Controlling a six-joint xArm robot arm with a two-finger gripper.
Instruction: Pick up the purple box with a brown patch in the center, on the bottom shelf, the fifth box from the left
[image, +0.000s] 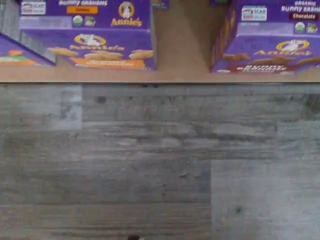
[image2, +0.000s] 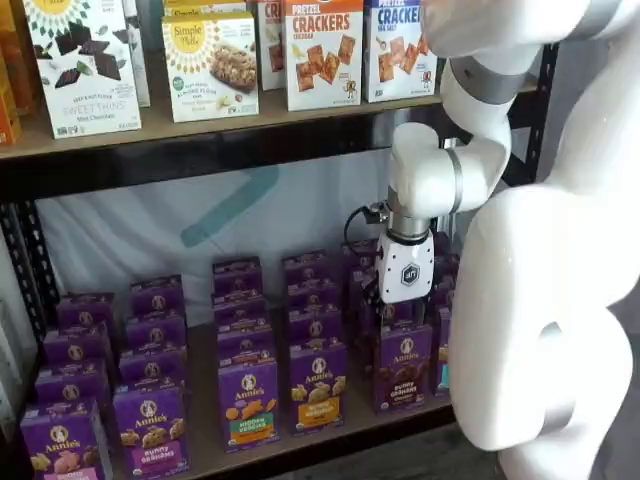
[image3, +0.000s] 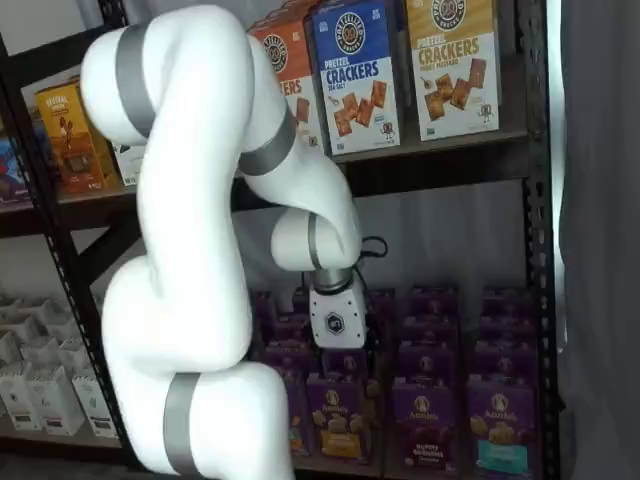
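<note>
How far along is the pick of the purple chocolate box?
Done: the arm is lowered to the bottom shelf, with the gripper just above the purple box. In hand: nothing; the box stands in its row, and the jaws are hidden. Left: descend, grasp, lift out.

The purple box (image2: 405, 365) stands at the front of the bottom shelf (image2: 330, 428), between neighbouring cartons (image2: 318, 386).

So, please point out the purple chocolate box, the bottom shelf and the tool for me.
the purple box (image2: 405, 366): a shelf view, on its front face with the brown cookies.
the bottom shelf (image2: 345, 426): a shelf view, on its bare front edge.
the tool (image2: 405, 275): a shelf view, on its white body; fingers hidden.
</note>
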